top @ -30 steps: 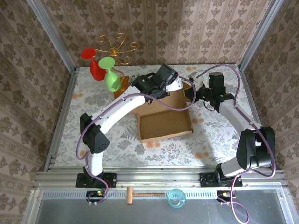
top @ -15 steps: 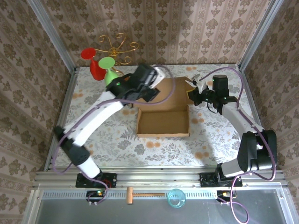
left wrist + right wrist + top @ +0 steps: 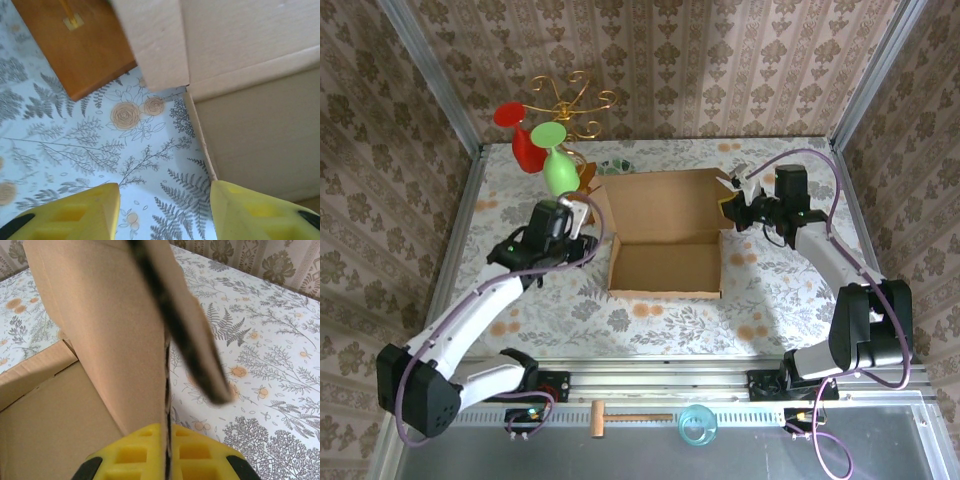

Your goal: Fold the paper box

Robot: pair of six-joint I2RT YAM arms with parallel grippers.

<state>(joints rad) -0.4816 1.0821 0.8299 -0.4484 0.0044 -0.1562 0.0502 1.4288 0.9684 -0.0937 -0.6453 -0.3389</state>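
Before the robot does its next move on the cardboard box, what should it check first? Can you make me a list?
1. Right gripper shut on the paper box's right flap: ok.
2. Left gripper open and empty: ok.
3. Box's left wall edge lies between the left fingers: no.
4. Room between the box's corner flap and the wooden stand base: cannot tell, they look very close.
5. Nothing lying inside the box: ok.
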